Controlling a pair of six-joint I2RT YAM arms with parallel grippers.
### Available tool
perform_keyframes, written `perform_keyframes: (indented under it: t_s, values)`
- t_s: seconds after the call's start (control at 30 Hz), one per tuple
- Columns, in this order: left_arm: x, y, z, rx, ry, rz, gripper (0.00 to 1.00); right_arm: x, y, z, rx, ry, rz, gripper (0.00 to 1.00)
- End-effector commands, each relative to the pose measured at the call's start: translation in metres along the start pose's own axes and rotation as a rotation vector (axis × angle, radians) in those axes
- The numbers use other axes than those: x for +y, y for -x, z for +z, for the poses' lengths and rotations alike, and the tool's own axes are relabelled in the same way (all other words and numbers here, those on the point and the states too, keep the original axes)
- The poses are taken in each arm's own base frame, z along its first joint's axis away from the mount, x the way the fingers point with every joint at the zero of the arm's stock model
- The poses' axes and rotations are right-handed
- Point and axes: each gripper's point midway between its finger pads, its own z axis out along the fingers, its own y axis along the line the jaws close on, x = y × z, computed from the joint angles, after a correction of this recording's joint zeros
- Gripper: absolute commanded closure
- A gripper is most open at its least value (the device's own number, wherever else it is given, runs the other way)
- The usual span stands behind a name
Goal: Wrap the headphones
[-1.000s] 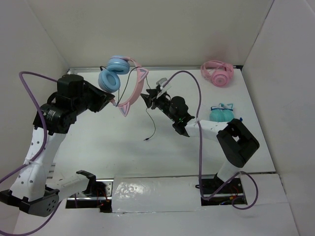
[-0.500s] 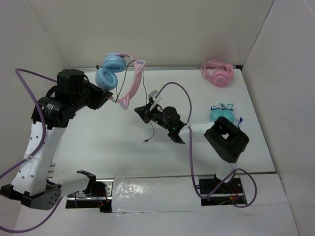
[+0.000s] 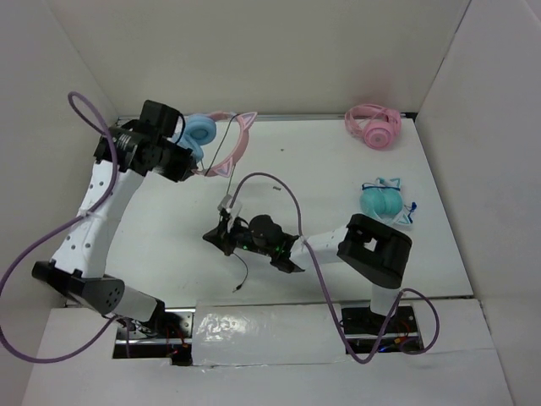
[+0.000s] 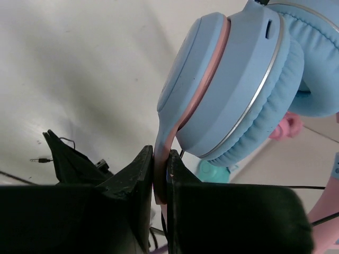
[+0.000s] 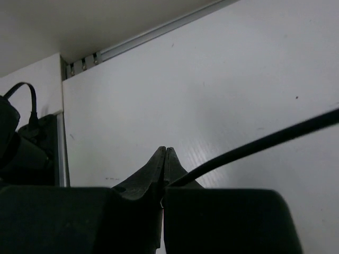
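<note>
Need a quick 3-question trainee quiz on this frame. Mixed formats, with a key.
1. True or false: the right jaws are open, clear of the cable.
2. The left jaws grip the headphones by: A) an ear cushion, B) the pink headband, C) a cat ear.
3. How many other headphone sets lie on the table?
Key: 1 false, they are shut on the cable. 2 B. 3 two: the all-pink headphones and the teal headphones.
</note>
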Motion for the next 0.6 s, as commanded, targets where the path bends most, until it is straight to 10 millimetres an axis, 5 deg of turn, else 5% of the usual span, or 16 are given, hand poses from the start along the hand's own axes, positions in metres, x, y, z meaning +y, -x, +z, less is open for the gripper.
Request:
perform_keyframes:
  t_s: [0.0,0.23,0.37,0.57]
  values:
    - [-0.026,0.01,0.009,-0.049,-0.009,-0.141,1.0,0.009,-0.021,0.0,0.113,-0.052,0.002,1.0]
    - [-0.006,0.003,0.054,-0.079,0.206,-0.192,1.0,0.003,-0.019,-0.015,0.23,-0.21,0.064,0.95]
    - [0.003,-0.002,0.07,-0.083,0.261,-0.186,1.0,0.013,-0.03,-0.034,0.33,-0.272,0.033,0.94]
    - [0.009,-0.007,0.082,-0.117,0.297,-0.132,1.0,0.044,-0.01,-0.044,0.385,-0.183,-0.044,0.96]
